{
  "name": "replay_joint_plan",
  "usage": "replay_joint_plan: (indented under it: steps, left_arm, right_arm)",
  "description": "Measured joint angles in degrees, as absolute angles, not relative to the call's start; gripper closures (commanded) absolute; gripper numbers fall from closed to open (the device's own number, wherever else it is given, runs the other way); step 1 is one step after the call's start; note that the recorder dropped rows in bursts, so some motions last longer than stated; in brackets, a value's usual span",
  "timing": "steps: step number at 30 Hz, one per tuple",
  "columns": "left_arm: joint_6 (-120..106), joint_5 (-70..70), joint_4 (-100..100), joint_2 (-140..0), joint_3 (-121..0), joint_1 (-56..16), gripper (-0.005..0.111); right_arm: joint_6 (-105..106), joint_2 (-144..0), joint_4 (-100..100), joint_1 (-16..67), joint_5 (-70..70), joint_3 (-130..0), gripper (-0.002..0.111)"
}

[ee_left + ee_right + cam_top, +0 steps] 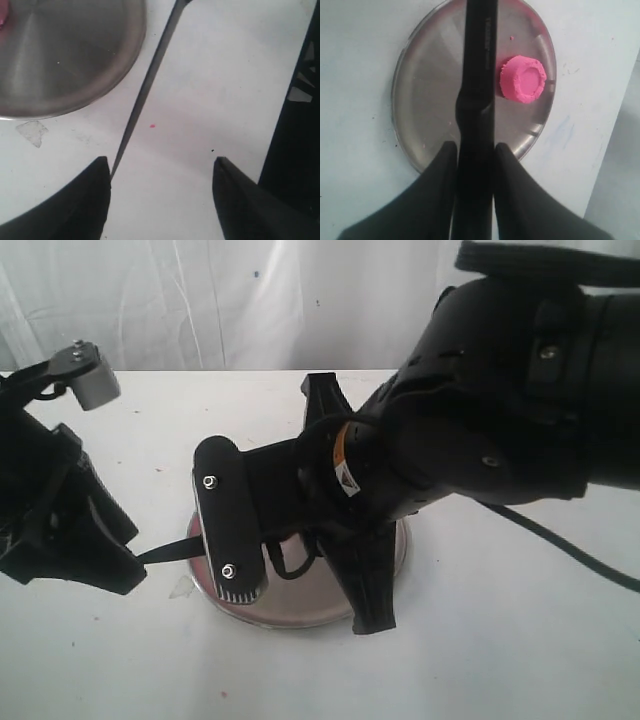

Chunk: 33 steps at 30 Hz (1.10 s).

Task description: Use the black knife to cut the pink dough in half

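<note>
**Knife gripped over the plate, dough uncut**
The right gripper has its jaws clenched on the black knife. The pink dough, one whole puck, sits on the plate just beside the knife. In the exterior view the blade tip exits at the plate's 9 o'clock, by the left gripper, whose jaws are released wide.

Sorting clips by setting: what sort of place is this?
Probably a robot test bench, not a kitchen: a plain white table, a white sheet hung behind it, and black robot arms over one metal plate.
</note>
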State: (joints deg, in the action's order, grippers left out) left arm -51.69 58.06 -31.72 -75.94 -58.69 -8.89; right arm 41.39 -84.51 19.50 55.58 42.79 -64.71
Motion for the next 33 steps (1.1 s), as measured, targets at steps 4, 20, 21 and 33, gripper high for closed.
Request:
replay_joint_plan:
  steps: [4,20,21,33]
  left_arm:
    - [-53.8,58.3,-31.7,-78.2,-59.3,-9.6,0.044]
    - [-59.0,51.8,-35.3,-79.8,-59.4,-10.0,0.062]
    - [-59.2,51.7,-35.6,-79.8,-59.4,-10.0,0.061]
    - [-60.0,51.5,-36.3,-82.4,-59.5,-12.8,0.064]
  right_arm:
    - [41.4,-84.5,21.0,55.6,42.4,-64.6,0.108]
    - [41.4,-84.5,21.7,57.6,40.3,-64.6,0.108]
    - [41.4,-84.5,21.7,57.6,40.3,-64.6,0.108]
    - [41.4,-84.5,21.7,57.6,40.3,-64.6,0.108]
